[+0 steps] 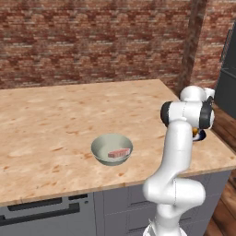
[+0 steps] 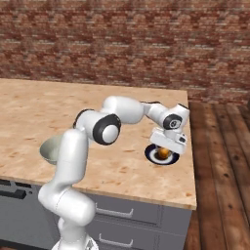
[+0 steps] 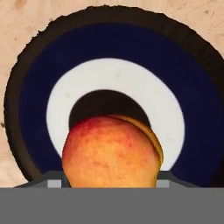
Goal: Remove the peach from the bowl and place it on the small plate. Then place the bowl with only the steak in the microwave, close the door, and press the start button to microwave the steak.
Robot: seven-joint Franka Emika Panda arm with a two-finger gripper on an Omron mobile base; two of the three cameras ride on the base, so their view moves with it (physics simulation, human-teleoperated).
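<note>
While the steak is lying alone in the bowl at left, the gripper is hovering right over the small plate near the counter's right edge. The peach is sitting between the jaws; whether they are pinching or freeing it cannot be told. Advice: spread fully, lift straight up. Peach: round, orange, red-blushed.

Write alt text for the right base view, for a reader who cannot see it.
The white robot arm reaches across a wooden counter, its gripper directly over a peach above a small dark-rimmed plate near the counter's right edge. A pale bowl sits at left, partly behind the arm; a brick wall runs behind.
</note>
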